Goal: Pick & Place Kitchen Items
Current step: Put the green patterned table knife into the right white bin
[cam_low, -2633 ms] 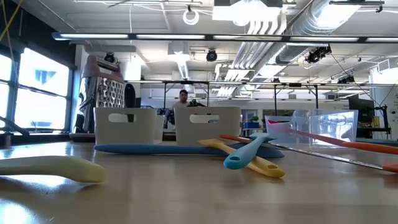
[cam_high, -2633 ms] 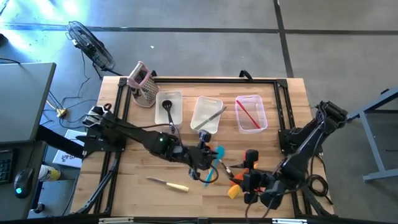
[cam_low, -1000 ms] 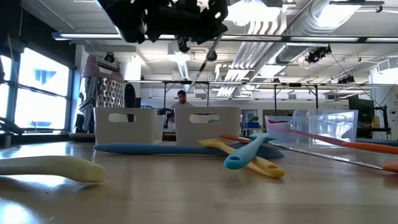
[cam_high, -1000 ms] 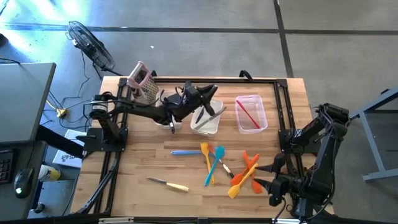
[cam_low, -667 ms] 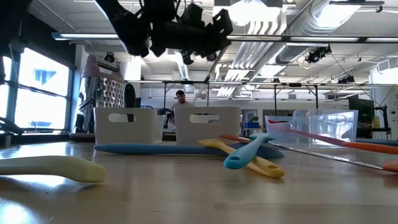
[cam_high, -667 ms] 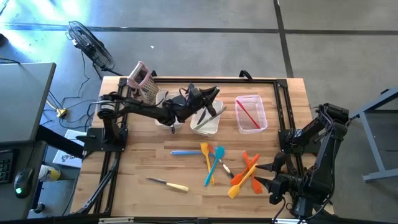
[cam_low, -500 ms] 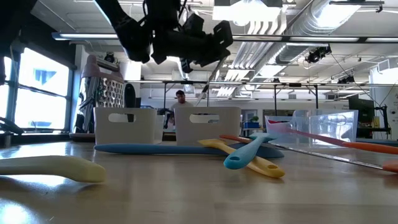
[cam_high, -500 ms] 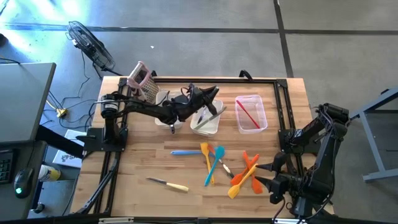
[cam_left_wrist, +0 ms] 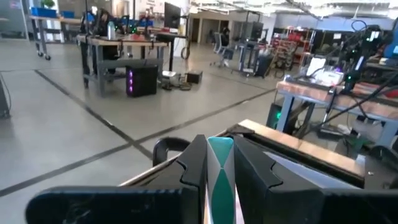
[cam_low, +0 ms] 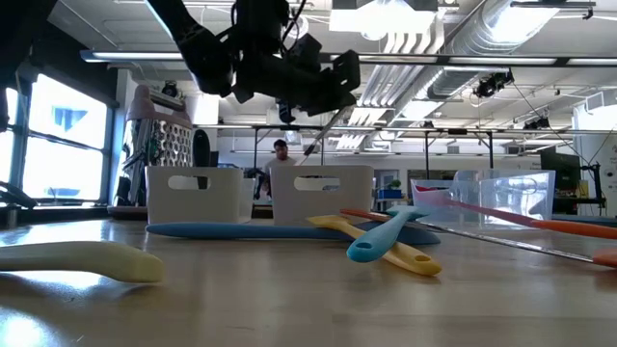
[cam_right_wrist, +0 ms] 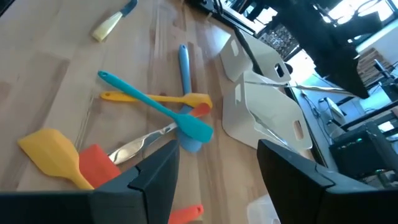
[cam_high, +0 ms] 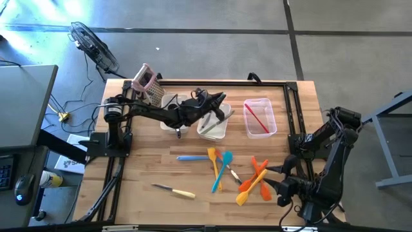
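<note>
The left pincer (cam_high: 217, 108) hangs above the middle white rectangular plastic bin (cam_high: 213, 120) at about 12 o'clock on the wooden table (cam_high: 141, 171). Its fingers are closed narrowly on a slim teal-handled utensil (cam_left_wrist: 219, 168), which the left wrist view shows pinched between them; in the low view a thin metal shaft slants down from the pincer toward the bin. A pair of metal tongs (cam_high: 221, 120) already lies across that middle bin.

The left white bin (cam_high: 174, 111), at 11 o'clock, holds a black ladle (cam_high: 174, 109), and the right clear bin (cam_high: 259, 118), at 1 o'clock, holds a long red spatula (cam_high: 258, 119). A metal box grater with a pink handle (cam_high: 147, 87) stands at the 10 o'clock corner.

The right pincer (cam_high: 283, 191) is raised near 4 o'clock, its fingers spread wide and holding nothing.

Loose utensils lie around the table's centre: a blue spatula (cam_high: 192, 157), a yellow spatula (cam_high: 212, 167) crossed by a teal spatula (cam_high: 222, 169), and a small knife (cam_high: 233, 174) beside them. Toward 4 o'clock are crossed orange spatulas (cam_high: 259, 169) and an orange-yellow spatula (cam_high: 247, 192). A yellow-handled knife (cam_high: 174, 190) lies apart at 7 o'clock.
</note>
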